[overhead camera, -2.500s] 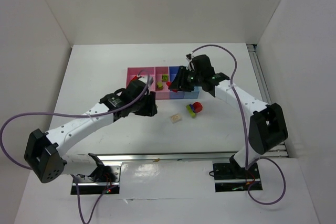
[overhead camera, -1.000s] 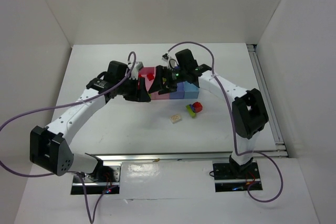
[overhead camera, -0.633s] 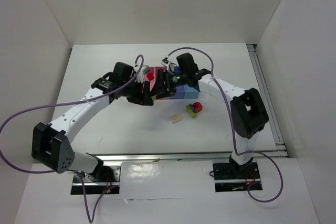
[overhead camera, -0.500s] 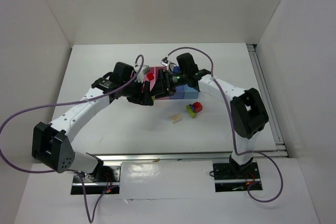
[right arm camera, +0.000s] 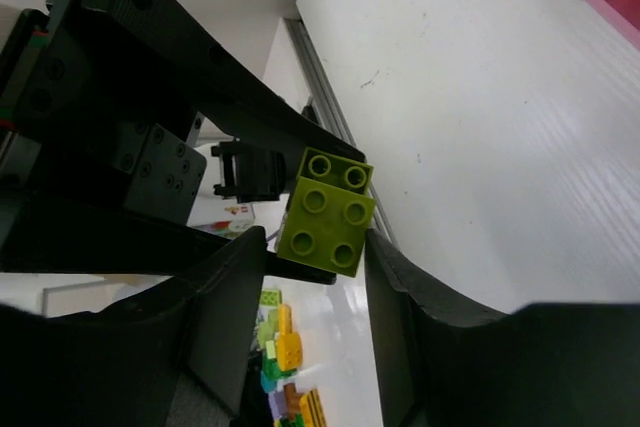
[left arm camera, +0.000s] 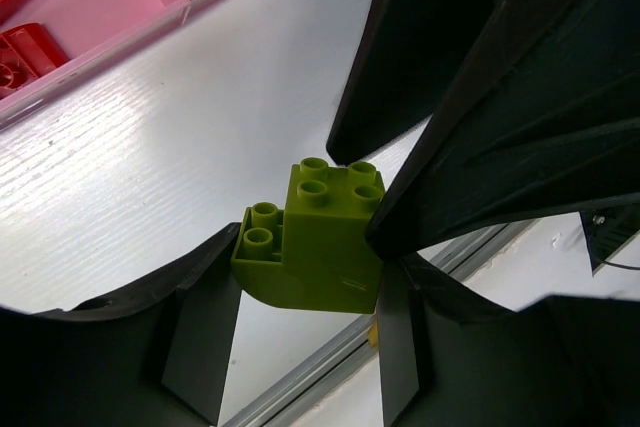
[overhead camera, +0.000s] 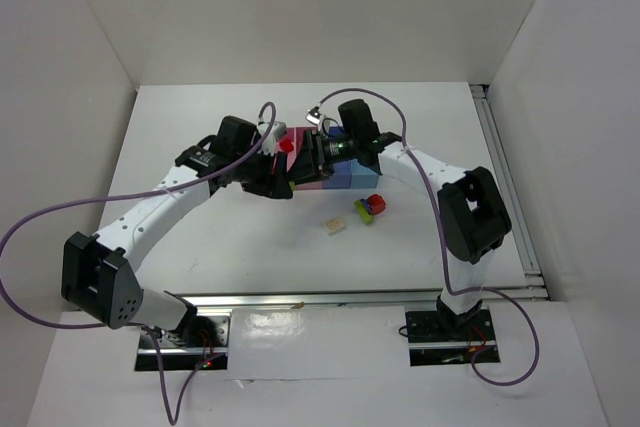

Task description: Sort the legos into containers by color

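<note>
Right fingers [right arm camera: 225, 317] narrowed around lime lego [right arm camera: 325, 212]; pink container [left arm camera: 110, 2] holds red legos [left arm camera: 35, 47].

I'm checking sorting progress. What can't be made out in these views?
Top view: the left arm and right arm cover much of the containers, hiding their contents.
Left wrist: the pink container and red bricks are cut off by the frame edges.
Right wrist: whether the right gripper touches the lime green brick is unclear; dark fingers hide the contact.
</note>
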